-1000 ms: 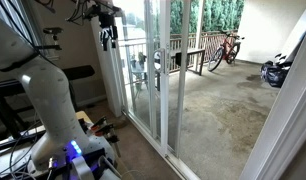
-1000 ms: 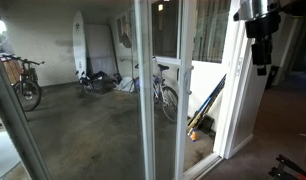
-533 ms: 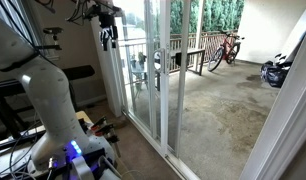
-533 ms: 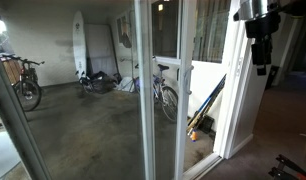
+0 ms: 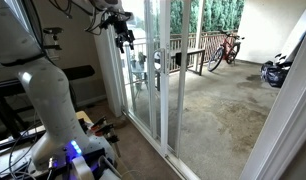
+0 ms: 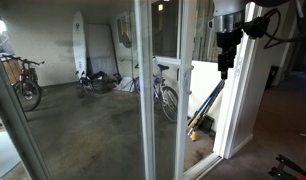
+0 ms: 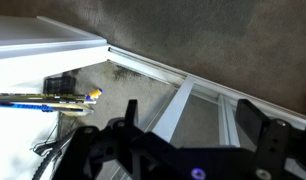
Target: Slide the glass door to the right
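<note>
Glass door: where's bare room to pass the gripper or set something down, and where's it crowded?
Free: open air around the gripper, which hangs apart from the glass door. There is also bare concrete between the door track and the bicycle. Crowded: long-handled tools lean at the foot of the wall, and clutter lies beside the robot base.

The gripper (image 5: pixel 124 40) hangs high just beside the glass door (image 5: pixel 142 88), a red bicycle (image 5: pixel 229 48) beyond.

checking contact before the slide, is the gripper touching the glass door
No. In one exterior view the gripper hangs to the right of the glass door, with a clear gap between them.
</note>
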